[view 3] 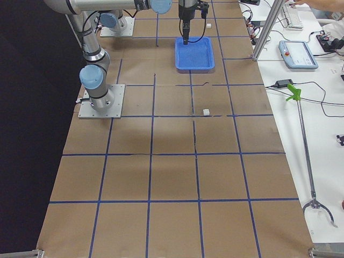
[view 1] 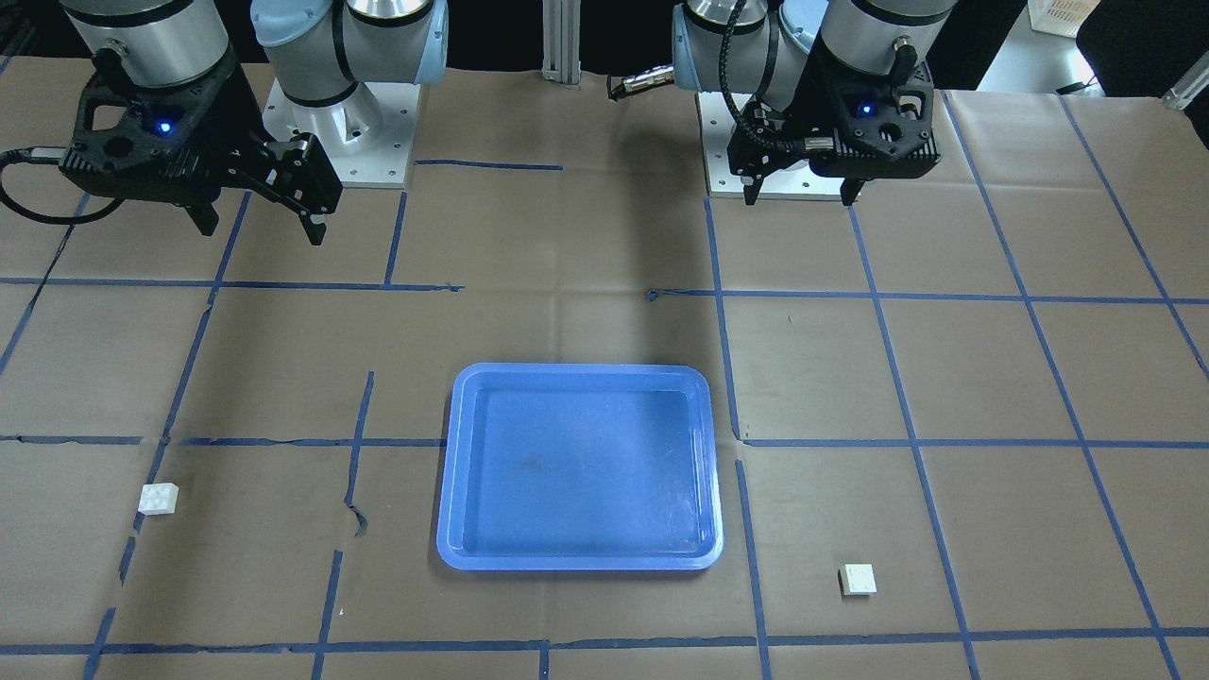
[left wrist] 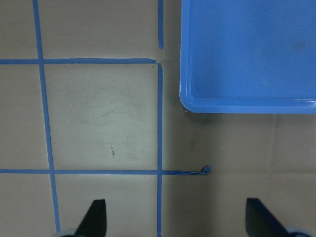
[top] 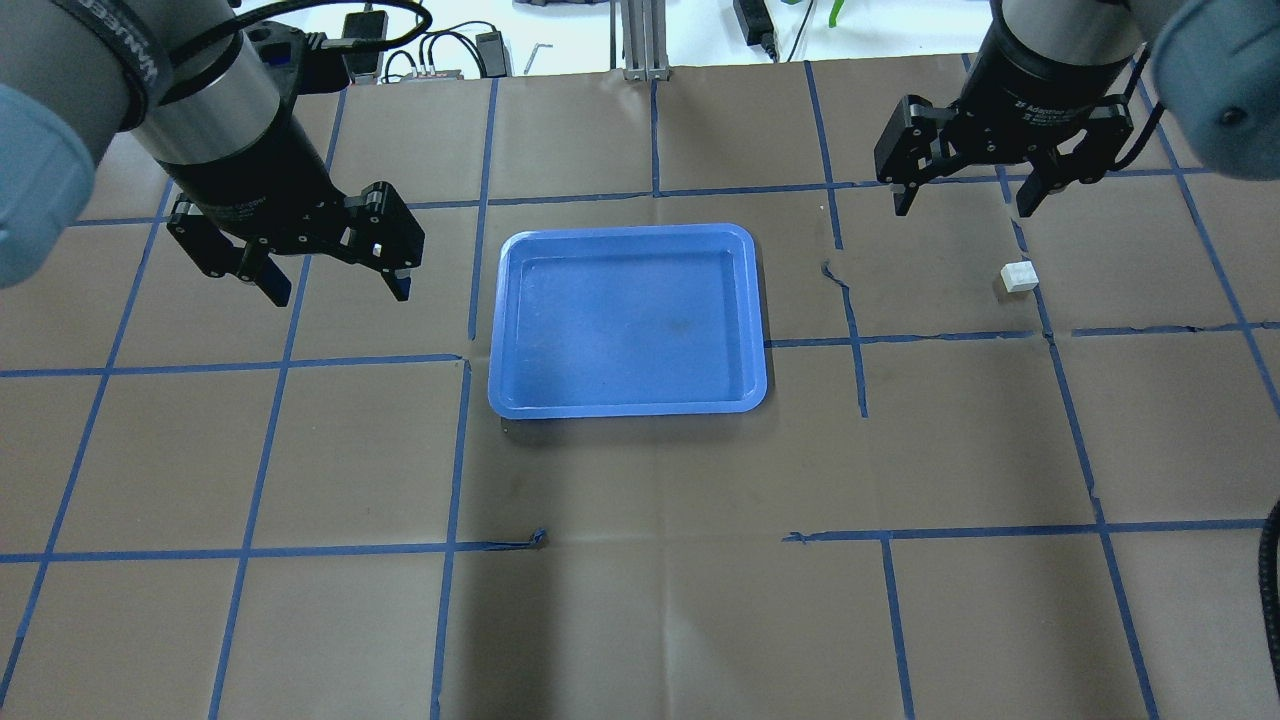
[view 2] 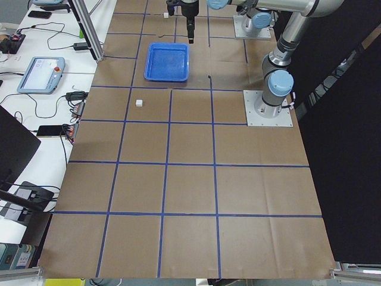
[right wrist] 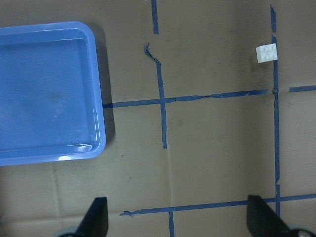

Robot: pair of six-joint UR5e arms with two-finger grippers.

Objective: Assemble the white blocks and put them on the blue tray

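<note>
The blue tray (view 1: 581, 472) lies empty at the table's middle, also in the overhead view (top: 625, 320). One white block (view 1: 158, 498) lies on the robot's right side (top: 1018, 277), stud side up; the right wrist view shows it at the upper right (right wrist: 266, 53). The other white block (view 1: 858, 579) lies on the robot's left side; in the overhead view the left arm hides it. My left gripper (view 1: 801, 194) (top: 340, 292) hangs open and empty, left of the tray. My right gripper (view 1: 262, 229) (top: 962, 207) hangs open and empty, above the table near its block.
Brown paper with blue tape grid lines covers the table. The left wrist view shows a tray corner (left wrist: 247, 49) and bare paper. Both arm bases sit at the robot's edge. Cables, a tablet and tools lie beyond the far edge.
</note>
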